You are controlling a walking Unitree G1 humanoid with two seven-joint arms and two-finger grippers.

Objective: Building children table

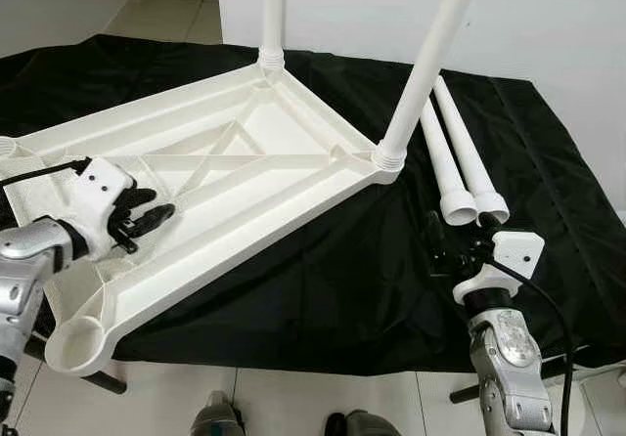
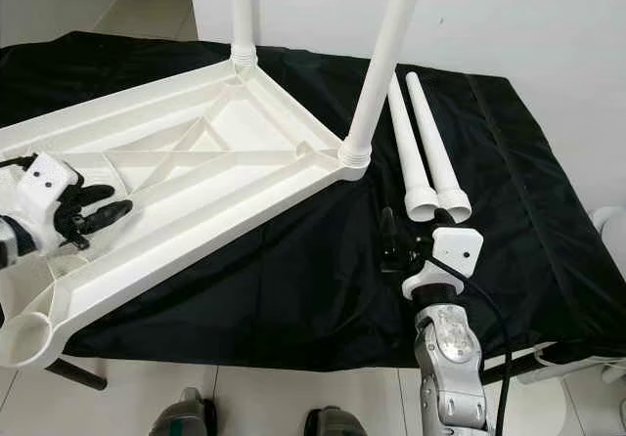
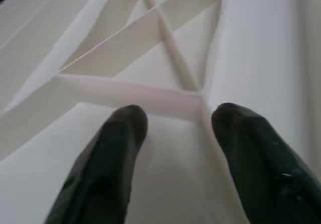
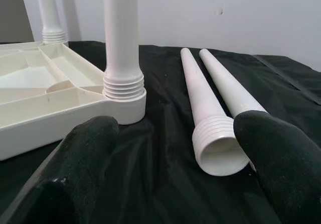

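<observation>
Right wrist view: my right gripper (image 4: 170,148), fingers spread, faces two loose white plastic legs (image 4: 213,128); next, grasp one. Left gripper (image 1: 137,216), unclenched, moves above the upturned white tabletop (image 1: 235,152).

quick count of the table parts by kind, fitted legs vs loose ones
tabletop, upside down: 1
legs screwed into corner sockets: 2
loose legs lying on the black cloth: 2
total: 5 parts
</observation>
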